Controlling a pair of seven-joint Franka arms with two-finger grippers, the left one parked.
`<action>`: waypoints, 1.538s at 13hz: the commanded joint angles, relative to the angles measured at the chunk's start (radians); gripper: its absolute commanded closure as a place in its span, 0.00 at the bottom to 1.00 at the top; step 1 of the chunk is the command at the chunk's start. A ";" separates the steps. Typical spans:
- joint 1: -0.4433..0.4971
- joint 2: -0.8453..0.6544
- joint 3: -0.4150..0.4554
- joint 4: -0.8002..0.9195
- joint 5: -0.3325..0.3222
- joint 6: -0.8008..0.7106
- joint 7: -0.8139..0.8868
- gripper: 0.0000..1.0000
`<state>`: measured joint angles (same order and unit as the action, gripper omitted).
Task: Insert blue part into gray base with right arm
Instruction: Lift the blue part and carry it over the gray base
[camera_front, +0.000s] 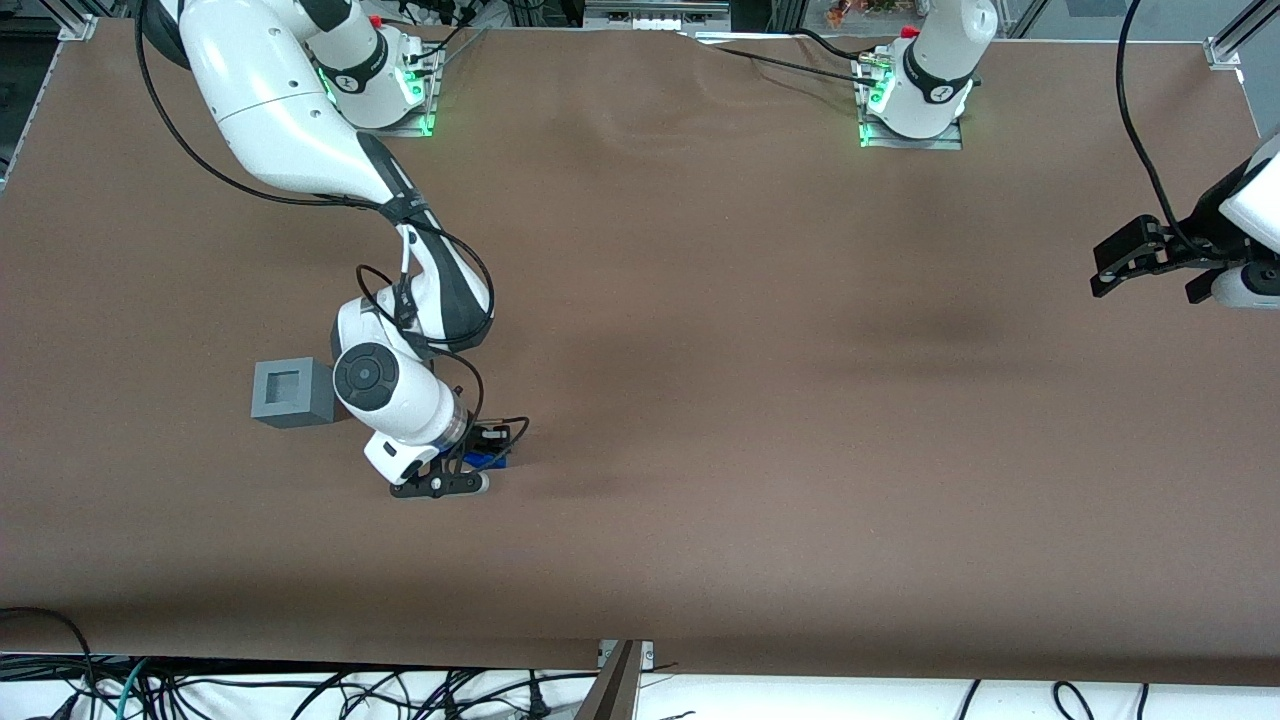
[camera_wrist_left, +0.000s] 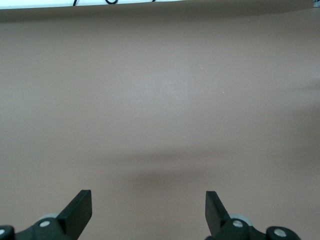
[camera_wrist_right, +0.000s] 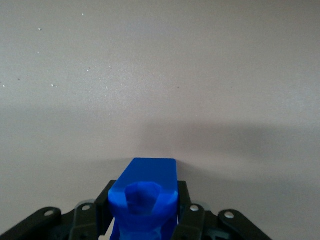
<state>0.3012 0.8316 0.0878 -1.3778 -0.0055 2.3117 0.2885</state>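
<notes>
My right arm's gripper (camera_front: 468, 462) is low over the brown table, its black fingers (camera_wrist_right: 186, 200) closing on both sides of the bright-blue part (camera_wrist_right: 146, 192). The blue part (camera_front: 492, 459) shows as a small blue patch under the wrist in the front view. I cannot tell whether it touches the table. The gray base (camera_front: 292, 392), a light-gray cube with a square recess facing up, stands on the table beside the arm's white wrist. It is a little farther from the front camera than the gripper and toward the working arm's end. It does not show in the right wrist view.
The parked arm's black gripper (camera_front: 1140, 255) hangs at its end of the table, and its open fingers (camera_wrist_left: 80, 210) show over bare brown mat. Both arm bases (camera_front: 910, 100) stand at the table's edge farthest from the front camera. Cables (camera_front: 300, 690) lie below the nearest edge.
</notes>
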 joint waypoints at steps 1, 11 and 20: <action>0.006 -0.009 -0.010 0.022 -0.013 -0.037 0.012 0.82; -0.001 -0.259 -0.147 0.020 -0.097 -0.420 -0.115 0.81; -0.117 -0.359 -0.261 -0.114 -0.007 -0.473 -0.322 0.88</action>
<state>0.1877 0.5368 -0.1690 -1.3957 -0.0306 1.8136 -0.0159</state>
